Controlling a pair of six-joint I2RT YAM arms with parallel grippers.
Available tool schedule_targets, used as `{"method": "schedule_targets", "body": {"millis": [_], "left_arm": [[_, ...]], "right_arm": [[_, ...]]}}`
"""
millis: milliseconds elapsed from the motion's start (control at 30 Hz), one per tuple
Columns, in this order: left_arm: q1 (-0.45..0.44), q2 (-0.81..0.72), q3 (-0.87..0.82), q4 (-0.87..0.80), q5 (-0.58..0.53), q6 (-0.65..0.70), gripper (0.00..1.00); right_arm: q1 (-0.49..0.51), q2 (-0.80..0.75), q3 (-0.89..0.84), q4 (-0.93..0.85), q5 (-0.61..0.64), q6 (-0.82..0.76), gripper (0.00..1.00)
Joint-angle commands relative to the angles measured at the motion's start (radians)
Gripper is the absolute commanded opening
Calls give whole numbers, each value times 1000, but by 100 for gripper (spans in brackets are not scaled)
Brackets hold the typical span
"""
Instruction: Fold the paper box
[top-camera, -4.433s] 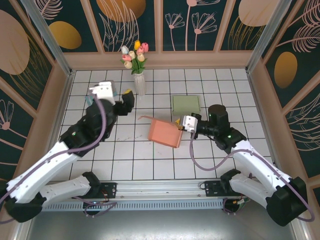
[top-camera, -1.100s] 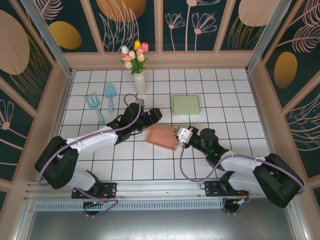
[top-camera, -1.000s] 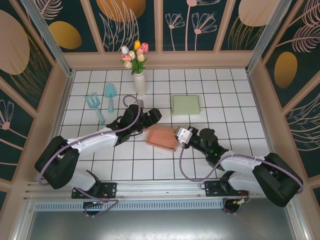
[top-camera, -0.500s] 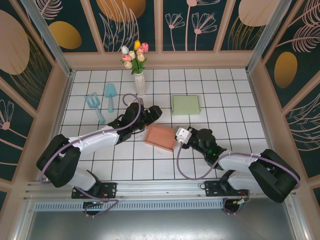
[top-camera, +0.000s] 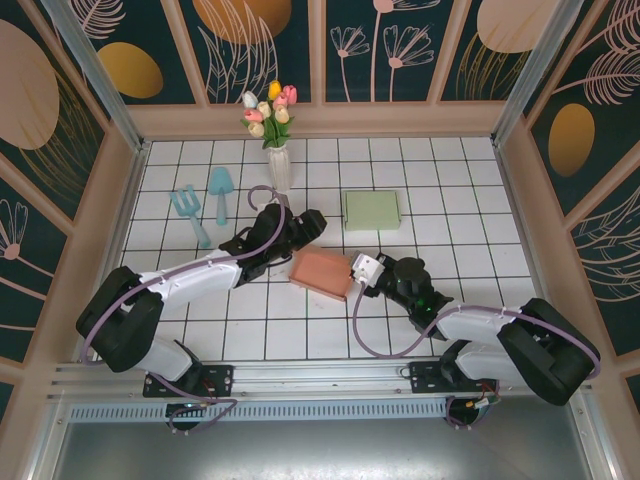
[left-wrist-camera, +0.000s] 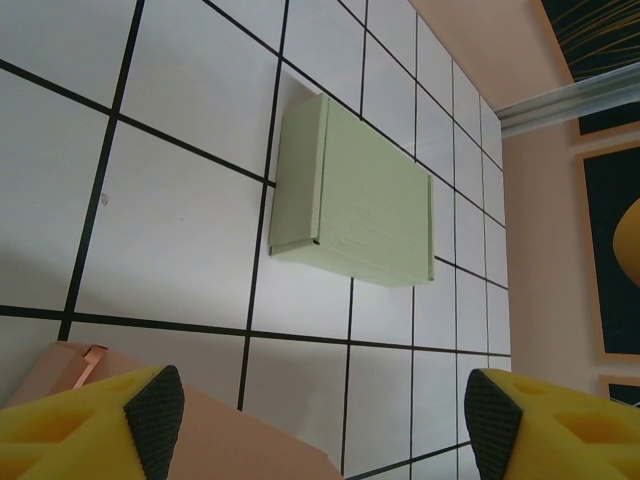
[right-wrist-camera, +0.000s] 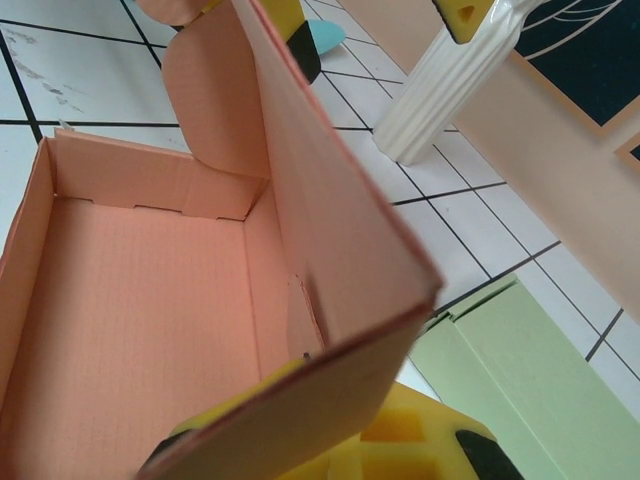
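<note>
While the teal garden fork (top-camera: 185, 205) and trowel (top-camera: 220, 185) sit off at the left of the tiled tabletop (top-camera: 450, 200), tulip vase (top-camera: 278, 165) just right of them, the left end effector (top-camera: 305, 232) hovers wide open with nothing in it, right at the far-left corner of the salmon paper box (top-camera: 322, 272). Box is open, one tall flap (right-wrist-camera: 300, 180) standing up, and the right end effector (top-camera: 352, 268) is pinched tight on that flap. Closed green box (top-camera: 372, 210) lies just beyond.
</note>
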Motion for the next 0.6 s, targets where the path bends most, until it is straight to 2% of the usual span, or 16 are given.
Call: {"method": "schedule_targets", "body": {"millis": [0, 133, 300, 367, 567], "left_arm": [[-82, -5, -18, 94, 116, -34, 75], [-98, -21, -86, 120, 89, -26, 72], [-109, -43, -139, 112, 52, -9, 72], [-110, -62, -162, 110, 26, -6, 72], [-109, -95, -202, 104, -22, -2, 72]], "right_arm": [[17, -2, 34, -19, -22, 37, 8], [27, -8, 46, -63, -23, 45, 13], [65, -38, 61, -145, 25, 61, 28], [86, -71, 69, -192, 70, 88, 38], [122, -218, 86, -383, 130, 200, 48]]}}
